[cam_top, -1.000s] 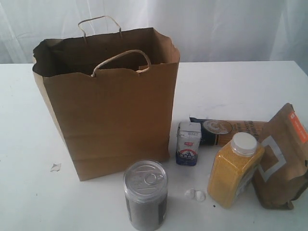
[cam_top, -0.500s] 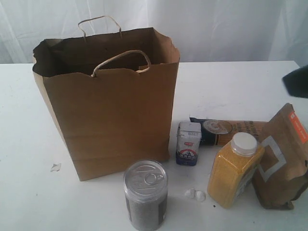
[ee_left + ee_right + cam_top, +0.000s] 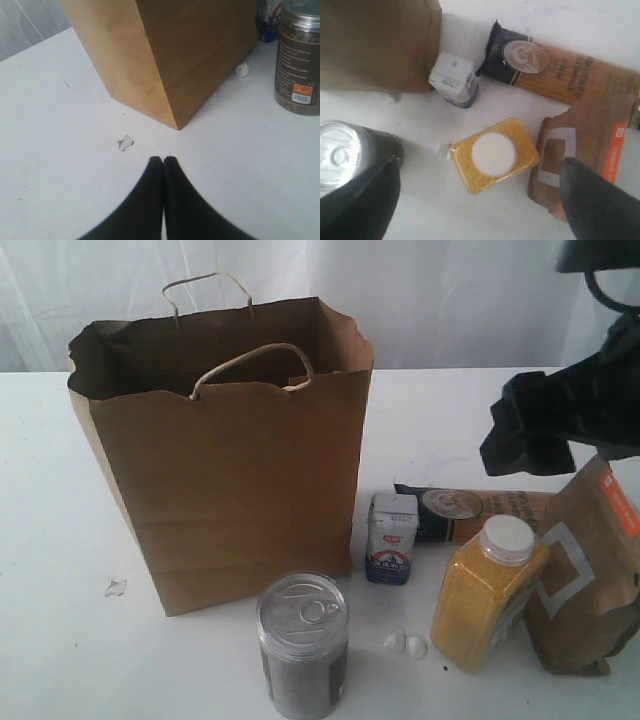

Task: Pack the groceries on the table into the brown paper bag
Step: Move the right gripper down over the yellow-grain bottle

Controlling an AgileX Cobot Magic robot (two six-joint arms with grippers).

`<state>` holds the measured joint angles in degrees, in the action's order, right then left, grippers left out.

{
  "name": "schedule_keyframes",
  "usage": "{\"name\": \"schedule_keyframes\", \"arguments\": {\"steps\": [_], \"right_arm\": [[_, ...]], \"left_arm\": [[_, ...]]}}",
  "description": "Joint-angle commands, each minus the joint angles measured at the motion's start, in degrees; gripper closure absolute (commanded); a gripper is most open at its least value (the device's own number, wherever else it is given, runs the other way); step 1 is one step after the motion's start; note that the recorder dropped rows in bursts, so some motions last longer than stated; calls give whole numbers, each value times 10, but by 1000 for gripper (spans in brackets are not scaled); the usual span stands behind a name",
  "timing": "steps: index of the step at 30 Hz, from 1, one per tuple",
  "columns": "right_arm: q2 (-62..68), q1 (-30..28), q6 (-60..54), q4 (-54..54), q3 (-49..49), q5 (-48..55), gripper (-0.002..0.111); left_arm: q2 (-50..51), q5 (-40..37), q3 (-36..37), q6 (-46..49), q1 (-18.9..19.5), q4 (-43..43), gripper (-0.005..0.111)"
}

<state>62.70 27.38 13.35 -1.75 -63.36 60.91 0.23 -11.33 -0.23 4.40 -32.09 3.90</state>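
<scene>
The brown paper bag [image 3: 230, 460] stands upright on the white table [image 3: 60, 660], left of centre in the exterior view, with its mouth open and both twisted handles up. Five groceries stand or lie outside it on the tabletop. The pull-tab can [image 3: 303, 645] is upright in front of the bag's right front corner. The small white-blue carton [image 3: 392, 538] stands just beside the bag's lower right edge. Behind the carton lies the orange-brown spaghetti packet [image 3: 470, 512], flat, with its dark end nearest the carton. The yellow-grain bottle with white cap [image 3: 490, 590] stands to the right of the can, just beside the brown pouch with orange label [image 3: 590, 570], which stands at the right edge of the view. Small white crumbs [image 3: 406, 644] lie between the can and the bottle, and a pale paper scrap [image 3: 116, 587] lies on the table to the left of the bag.

The right gripper [image 3: 480, 167] hangs above the bottle with its jaws spread wide and nothing between them. In its wrist view the white cap sits between the two dark fingers [image 3: 360, 200].

The left gripper [image 3: 163, 165] has its jaws pressed together, empty. It is well above the table near a bottom corner of the bag, with the paper scrap just beyond its tips. It does not touch the tabletop
</scene>
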Motion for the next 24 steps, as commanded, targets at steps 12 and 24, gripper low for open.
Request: {"name": "schedule_keyframes", "arguments": {"steps": [12, 24], "right_arm": [[33, 0, 238, -72, 62, -27, 28], [71, 42, 435, -79, 87, -60, 28]], "left_arm": [[-2, -1, 2, -1, 0, -2, 106], [-2, -1, 2, -1, 0, -2, 106]]}}
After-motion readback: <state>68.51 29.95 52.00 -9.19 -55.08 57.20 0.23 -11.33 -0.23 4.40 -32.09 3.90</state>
